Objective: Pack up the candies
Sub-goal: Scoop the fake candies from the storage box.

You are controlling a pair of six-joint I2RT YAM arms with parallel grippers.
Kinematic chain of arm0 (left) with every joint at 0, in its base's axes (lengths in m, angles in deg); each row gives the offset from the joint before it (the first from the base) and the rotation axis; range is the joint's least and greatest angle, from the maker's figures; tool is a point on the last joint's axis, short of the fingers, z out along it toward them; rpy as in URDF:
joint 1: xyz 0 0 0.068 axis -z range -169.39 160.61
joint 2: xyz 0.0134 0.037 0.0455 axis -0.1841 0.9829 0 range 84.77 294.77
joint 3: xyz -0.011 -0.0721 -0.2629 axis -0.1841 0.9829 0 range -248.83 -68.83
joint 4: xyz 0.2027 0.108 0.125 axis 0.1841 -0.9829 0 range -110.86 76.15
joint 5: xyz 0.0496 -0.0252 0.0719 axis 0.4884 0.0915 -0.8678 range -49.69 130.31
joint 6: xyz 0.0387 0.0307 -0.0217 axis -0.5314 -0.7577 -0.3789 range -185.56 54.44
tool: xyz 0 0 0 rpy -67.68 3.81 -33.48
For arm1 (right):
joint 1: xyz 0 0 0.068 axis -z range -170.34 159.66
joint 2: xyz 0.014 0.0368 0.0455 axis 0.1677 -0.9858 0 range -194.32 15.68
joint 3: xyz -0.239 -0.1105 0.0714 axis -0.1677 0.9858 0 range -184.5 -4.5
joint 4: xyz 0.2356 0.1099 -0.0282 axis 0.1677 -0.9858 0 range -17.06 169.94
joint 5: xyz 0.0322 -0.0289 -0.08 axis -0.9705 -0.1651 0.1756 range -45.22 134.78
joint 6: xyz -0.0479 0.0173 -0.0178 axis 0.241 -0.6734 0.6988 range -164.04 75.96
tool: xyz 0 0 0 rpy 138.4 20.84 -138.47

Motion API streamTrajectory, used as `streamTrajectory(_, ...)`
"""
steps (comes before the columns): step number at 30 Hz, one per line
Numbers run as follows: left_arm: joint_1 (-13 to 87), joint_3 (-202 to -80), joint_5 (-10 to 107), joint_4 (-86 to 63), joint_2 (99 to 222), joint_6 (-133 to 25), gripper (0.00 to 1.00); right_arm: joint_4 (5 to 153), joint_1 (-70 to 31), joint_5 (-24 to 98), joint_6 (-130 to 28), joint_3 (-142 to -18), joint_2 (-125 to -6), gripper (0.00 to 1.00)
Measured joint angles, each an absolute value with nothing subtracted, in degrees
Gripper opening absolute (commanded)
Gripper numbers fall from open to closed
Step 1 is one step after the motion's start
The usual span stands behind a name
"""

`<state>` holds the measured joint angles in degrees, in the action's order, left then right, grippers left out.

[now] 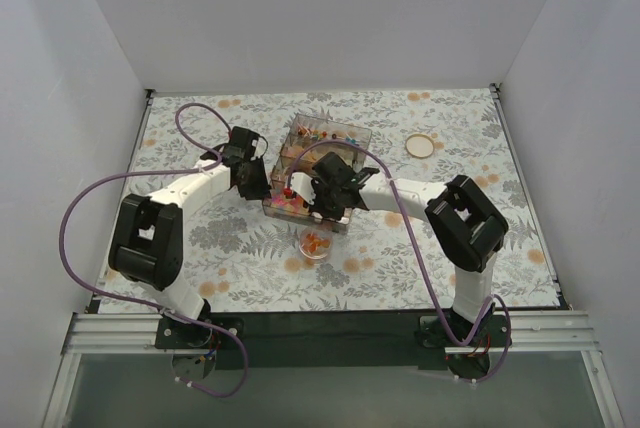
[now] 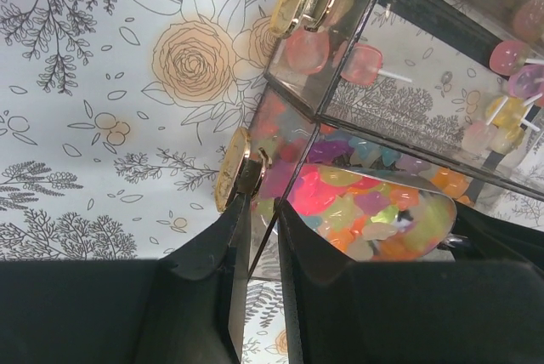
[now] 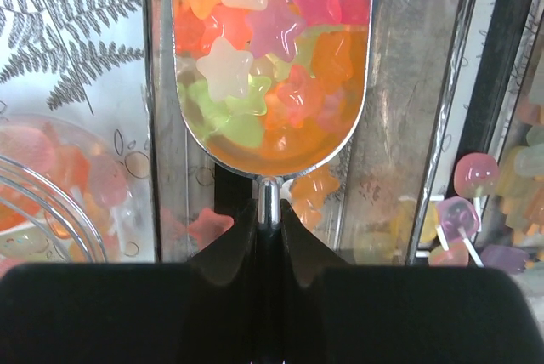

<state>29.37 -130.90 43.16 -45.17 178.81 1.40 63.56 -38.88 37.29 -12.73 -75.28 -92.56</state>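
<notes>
Steel scoop [image 3: 270, 66], clenched by its handle in the right gripper [image 3: 269, 215], holds heaped candies [image 3: 255, 32] over the box [image 1: 335, 126]. Left gripper [image 2: 263, 211] pinches the box's clear panel [image 2: 263, 270]. Scooping seems done; next, tip into the cup [image 1: 316, 256] just nearside of the box.

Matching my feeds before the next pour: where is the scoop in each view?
Top external: scoop mid-picture, at the near end of the box.
Left wrist: lower right, seen through the box's clear wall.
Right wrist: top centre, handle clamped in the right gripper.
Shared landmark: the clear box.
</notes>
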Motion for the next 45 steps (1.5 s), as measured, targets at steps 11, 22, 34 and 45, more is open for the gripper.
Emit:
streamTrajectory(11, 28.72, -134.02, 42.64, -42.52, 179.88, 2.1, 0.31, 59.01, -38.4, 37.88, -10.5, -77.12, -91.06, 0.01)
streamTrajectory(22, 28.34, -135.25, 42.38, -40.33, 171.93, 2.65, 0.55, 57.3, -37.13, 35.32, -10.09, -76.68, -88.26, 0.01)
streamTrajectory(34, 28.34, -134.22, 40.26, -40.4, 163.14, 2.36, 0.73, 55.91, -36.47, 33.09, -9.21, -73.9, -81.24, 0.01)
streamTrajectory(45, 28.34, -132.54, 37.98, -40.71, 161.65, 1.97, 0.73, 51.18, -36.47, 32.81, -8.54, -65.77, -64.67, 0.01)
